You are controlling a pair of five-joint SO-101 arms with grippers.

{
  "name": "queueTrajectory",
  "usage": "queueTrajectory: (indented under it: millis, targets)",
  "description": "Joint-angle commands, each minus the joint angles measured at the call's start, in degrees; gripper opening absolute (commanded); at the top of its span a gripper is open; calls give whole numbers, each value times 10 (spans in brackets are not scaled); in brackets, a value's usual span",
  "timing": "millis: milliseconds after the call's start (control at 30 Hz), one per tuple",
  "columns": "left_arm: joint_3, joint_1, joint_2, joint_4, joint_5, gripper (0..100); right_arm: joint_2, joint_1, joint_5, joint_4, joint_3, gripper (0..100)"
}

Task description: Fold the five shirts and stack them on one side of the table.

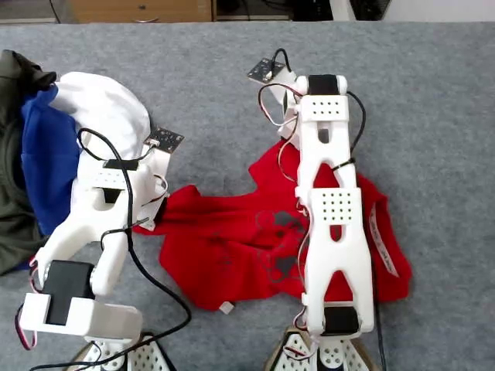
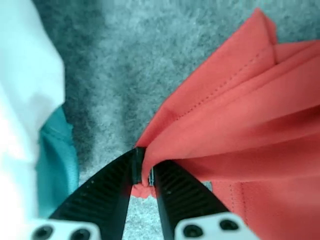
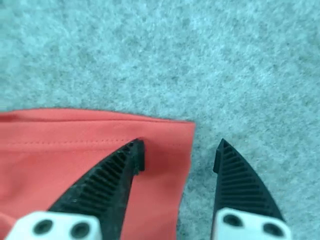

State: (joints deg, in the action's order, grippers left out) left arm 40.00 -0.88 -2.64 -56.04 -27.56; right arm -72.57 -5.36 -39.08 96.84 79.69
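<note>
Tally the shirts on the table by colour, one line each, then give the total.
red shirt: 1
white shirt: 1
blue shirt: 1
dark green shirt: 1
Total: 4 visible

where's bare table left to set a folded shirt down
Free: the grey table right of the red shirt, and the far strip beyond it. Crowded: the left edge, where the white shirt, blue shirt and dark shirt pile up.
</note>
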Motion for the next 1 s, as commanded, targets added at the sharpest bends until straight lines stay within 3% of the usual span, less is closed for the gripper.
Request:
queueTrajectory:
  millis: [0, 267, 967]
  targets:
    - [-1, -14, 0, 8, 5, 19, 2, 6, -3, 0, -12, 241]
    - [2, -13, 0, 8, 6, 19, 3, -1, -7, 4, -21, 111]
    - [2, 7, 0, 8, 6, 19, 3, 2, -3, -2, -16, 120]
